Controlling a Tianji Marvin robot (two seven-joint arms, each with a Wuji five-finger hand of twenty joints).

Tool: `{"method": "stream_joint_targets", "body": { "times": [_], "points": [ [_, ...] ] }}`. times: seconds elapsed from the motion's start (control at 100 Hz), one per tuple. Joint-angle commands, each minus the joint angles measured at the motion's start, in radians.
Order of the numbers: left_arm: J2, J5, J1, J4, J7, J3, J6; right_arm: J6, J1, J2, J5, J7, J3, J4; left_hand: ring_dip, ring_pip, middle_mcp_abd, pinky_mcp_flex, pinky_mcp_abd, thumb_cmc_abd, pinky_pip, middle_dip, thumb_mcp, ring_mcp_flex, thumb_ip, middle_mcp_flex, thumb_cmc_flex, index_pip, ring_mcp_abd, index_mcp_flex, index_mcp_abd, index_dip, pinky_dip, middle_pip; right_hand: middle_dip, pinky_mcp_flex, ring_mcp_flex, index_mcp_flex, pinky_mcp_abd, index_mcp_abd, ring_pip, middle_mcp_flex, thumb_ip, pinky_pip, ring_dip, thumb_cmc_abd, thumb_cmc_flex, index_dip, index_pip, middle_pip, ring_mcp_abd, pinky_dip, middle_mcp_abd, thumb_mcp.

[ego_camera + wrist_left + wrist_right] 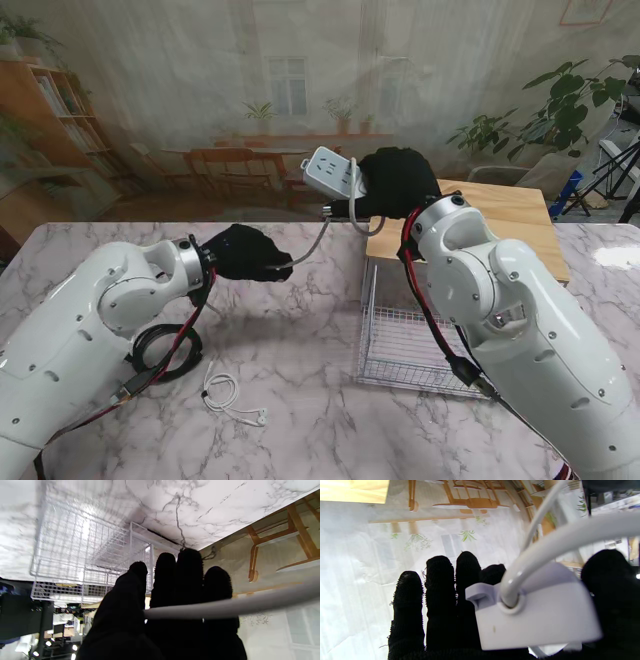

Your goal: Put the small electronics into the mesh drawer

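Note:
My right hand, in a black glove, is raised over the far side of the table and shut on a white power strip. The right wrist view shows the power strip end-on between thumb and fingers. Its grey cable runs down to my left hand, which is still part open around it. In the left wrist view the cable crosses the fingers. The white mesh drawer is pulled out under my right arm; the left wrist view shows the drawer too.
The drawer slides from under a wooden top on the right. White earphones and a coiled black cable lie on the marble table near my left arm.

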Motion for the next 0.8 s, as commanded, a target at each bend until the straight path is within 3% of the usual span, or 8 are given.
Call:
{"method": "stream_joint_targets", "body": {
  "times": [0.0,0.3,0.54,0.79],
  "points": [
    [0.026,0.013,0.026,-0.015,-0.022,-0.014,-0.017,0.021,0.023,-0.001,-0.010,-0.004,0.001,0.032,0.022,0.043,0.011,-0.004,0.003,0.040,0.039,0.022,0.013,0.022,-0.012,0.035,0.083,0.051,-0.019,0.008,-0.080,0.038,0.025,0.029,0.019,-0.012,0.018,0.174,0.017,-0.113,0.051,0.026,0.019,0.003,0.010,0.261,0.229,0.015,0.087,0.071,0.004,-0.002,-0.102,0.301],
    [0.030,0.044,0.127,-0.124,0.000,-0.144,-0.135,0.033,0.097,0.004,-0.063,0.013,-0.074,0.172,-0.001,0.017,0.001,0.008,-0.006,0.047,0.029,0.023,0.002,0.036,-0.015,0.053,0.084,0.043,-0.021,0.017,-0.086,0.041,0.021,-0.012,0.020,-0.012,0.018,0.173,0.014,-0.113,0.051,0.023,0.020,0.006,0.010,0.264,0.227,0.016,0.087,0.077,0.004,0.000,-0.104,0.298],
    [0.027,0.044,0.147,-0.165,0.021,-0.190,-0.161,0.016,0.152,0.008,-0.094,0.032,-0.159,0.274,0.013,0.042,0.006,0.022,-0.010,0.058,0.037,0.042,0.008,0.046,-0.018,0.054,0.084,0.050,-0.022,0.014,-0.089,0.062,0.024,0.000,0.018,-0.011,0.018,0.171,0.014,-0.113,0.051,0.023,0.021,0.008,0.010,0.265,0.225,0.017,0.088,0.080,0.004,0.001,-0.107,0.300],
    [0.025,0.019,0.146,-0.233,0.005,-0.240,-0.162,-0.047,0.170,0.019,-0.128,0.067,-0.221,0.309,0.002,0.014,0.016,0.048,-0.013,0.055,0.037,0.034,0.015,0.080,-0.023,0.076,0.084,0.018,-0.003,0.029,-0.060,0.046,0.022,-0.048,0.016,-0.008,0.016,0.167,0.012,-0.121,0.055,0.026,0.021,0.009,0.013,0.265,0.221,0.020,0.093,0.080,-0.005,0.001,-0.111,0.299]
  ]
}}
